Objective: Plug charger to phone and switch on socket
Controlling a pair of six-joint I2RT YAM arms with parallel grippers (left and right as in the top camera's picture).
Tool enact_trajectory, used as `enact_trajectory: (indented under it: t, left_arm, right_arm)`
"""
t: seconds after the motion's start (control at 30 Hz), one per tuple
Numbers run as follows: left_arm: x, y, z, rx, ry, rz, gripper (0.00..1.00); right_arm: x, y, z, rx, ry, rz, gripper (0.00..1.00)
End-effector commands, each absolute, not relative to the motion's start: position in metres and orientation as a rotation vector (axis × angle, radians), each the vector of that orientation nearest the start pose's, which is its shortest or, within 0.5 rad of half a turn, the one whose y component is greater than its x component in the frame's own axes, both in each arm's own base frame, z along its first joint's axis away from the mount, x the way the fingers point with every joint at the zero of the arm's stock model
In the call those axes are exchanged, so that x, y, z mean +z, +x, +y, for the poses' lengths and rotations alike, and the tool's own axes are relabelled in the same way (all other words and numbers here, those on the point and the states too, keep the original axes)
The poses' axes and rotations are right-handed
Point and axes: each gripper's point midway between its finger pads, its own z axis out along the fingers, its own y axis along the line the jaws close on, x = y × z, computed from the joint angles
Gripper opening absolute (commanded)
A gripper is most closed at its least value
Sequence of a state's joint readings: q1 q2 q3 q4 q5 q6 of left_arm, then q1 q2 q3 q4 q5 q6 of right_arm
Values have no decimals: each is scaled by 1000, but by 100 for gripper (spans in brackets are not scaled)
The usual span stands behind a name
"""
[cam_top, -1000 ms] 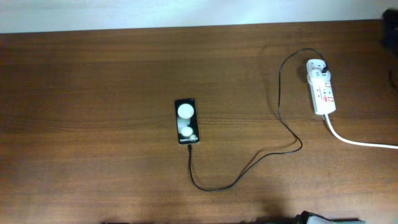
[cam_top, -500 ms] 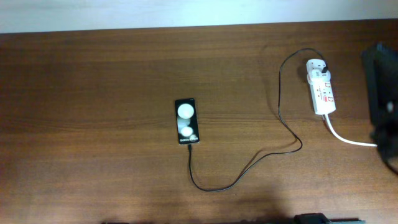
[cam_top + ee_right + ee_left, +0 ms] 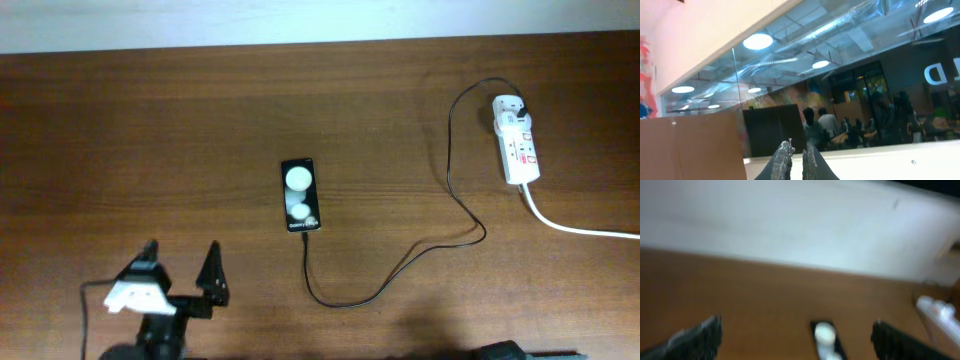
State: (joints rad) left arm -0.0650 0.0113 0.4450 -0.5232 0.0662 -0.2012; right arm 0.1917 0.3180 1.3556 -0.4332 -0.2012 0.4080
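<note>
The phone (image 3: 300, 195) lies flat mid-table, its white lettering at the near end. It also shows blurred in the left wrist view (image 3: 825, 337). The charger cable (image 3: 400, 272) runs from the phone's near end in a loop to its black plug (image 3: 521, 104), which sits in the socket (image 3: 518, 145) at the far right. The socket shows blurred at the right of the left wrist view (image 3: 935, 311). My left gripper (image 3: 181, 258) (image 3: 797, 340) is open and empty at the near left, well short of the phone. My right gripper (image 3: 796, 155) is shut, empty, and points up off the table.
The socket's thick white cord (image 3: 580, 229) runs off the right edge. A pale wall (image 3: 300, 20) borders the table's far edge. The right wrist view shows a glass wall and ceiling lights.
My left arm has come into the overhead view at the near left. The dark blurred shape at the right edge half a second ago is gone. Phone, cable and socket have not moved.
</note>
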Motion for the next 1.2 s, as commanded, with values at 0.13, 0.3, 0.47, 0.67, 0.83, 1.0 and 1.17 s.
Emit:
enact_trajectory:
  t: [0.13, 0.3, 0.47, 0.67, 0.83, 1.0, 1.17]
  left_arm:
    - [185, 238, -25, -158, 28, 1627, 99]
    - [169, 241, -20, -108, 34, 1661, 99]
    - [156, 243, -20, -108, 34, 1677, 99]
    - [156, 243, -20, -108, 34, 1679, 99]
    - [156, 243, -20, -108, 34, 1679, 99]
    - [157, 243, -20, -108, 34, 1673, 99]
    - [157, 245, -20, -107, 33, 1646, 99]
  right_arm:
    - [565, -9, 29, 633, -79, 891, 11]
    - [564, -27, 26, 633, -85, 850, 12]
    - [564, -28, 25, 633, -85, 849, 12]
    - [560, -23, 24, 628, -74, 842, 12]
    - [533, -16, 23, 648, -52, 809, 13]
    - [533, -16, 22, 662, -37, 806, 15]
    - [532, -15, 22, 662, -36, 812, 17]
